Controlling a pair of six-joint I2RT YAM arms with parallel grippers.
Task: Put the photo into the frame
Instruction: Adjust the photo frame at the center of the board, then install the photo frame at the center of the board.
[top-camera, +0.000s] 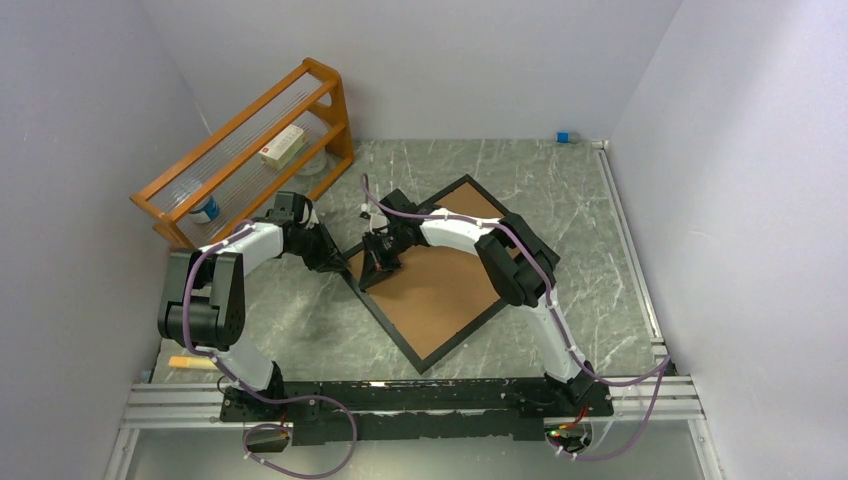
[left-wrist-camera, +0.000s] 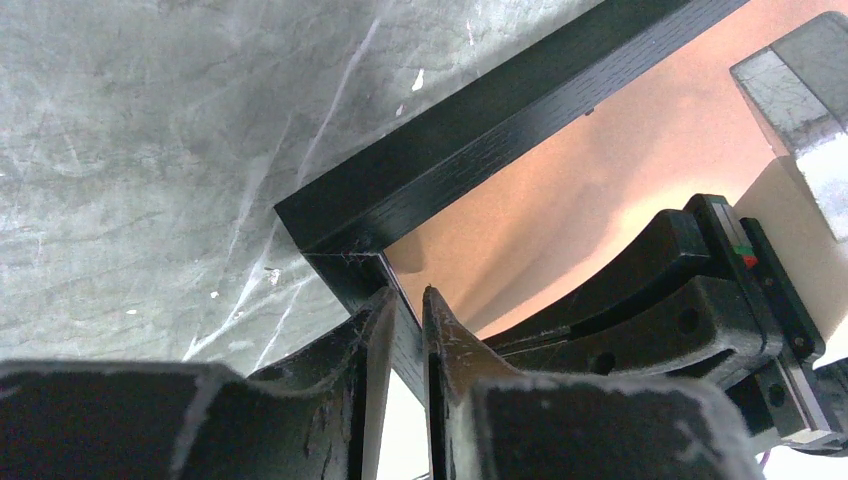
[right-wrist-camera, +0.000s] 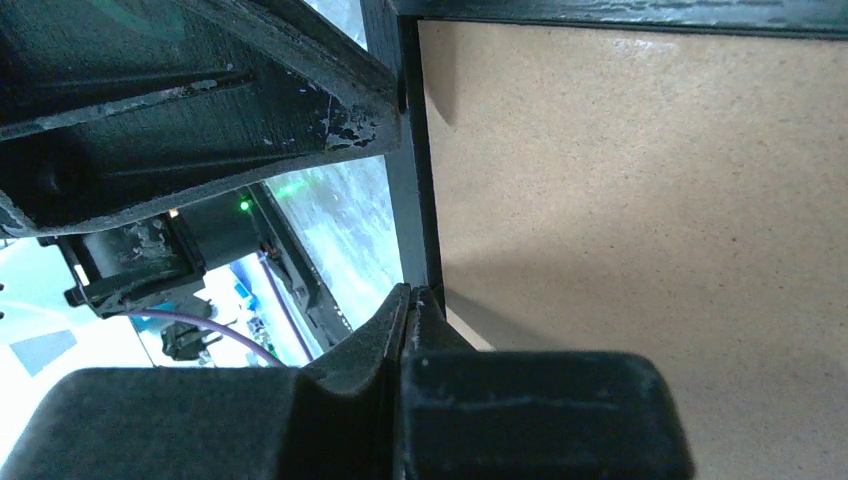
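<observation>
Frame (top-camera: 395, 327) lies flat on the tabletop (top-camera: 560, 200), turned corner-on to the arms, with its brown backing board (top-camera: 440, 290) facing up. I take this to mean it rests glass side down so the back can be worked on. I cannot find the photo in any view and cannot tell whether it sits under the board or elsewhere. The left claw (left-wrist-camera: 407, 305) is at the frame's left corner. Its jaws are drawn in narrow with the black border standing between them, one finger outside on the tabletop side and one inside over the board. I read this as a pinch on the border, most likely to pin the frame so it does not slide. The right claw (right-wrist-camera: 410, 295) is fully closed, fingertips pressed together with nothing between them. The tips rest at the seam where the border meets the board, just beside the left claw. I judge the closed tips are serving as a single point to probe or lever at that seam, though no tab or clip is visible there. The two claws sit very close together, so contact between them is a risk. An orange wooden rack (top-camera: 250, 140) stands at the far left, well apart from the work.
</observation>
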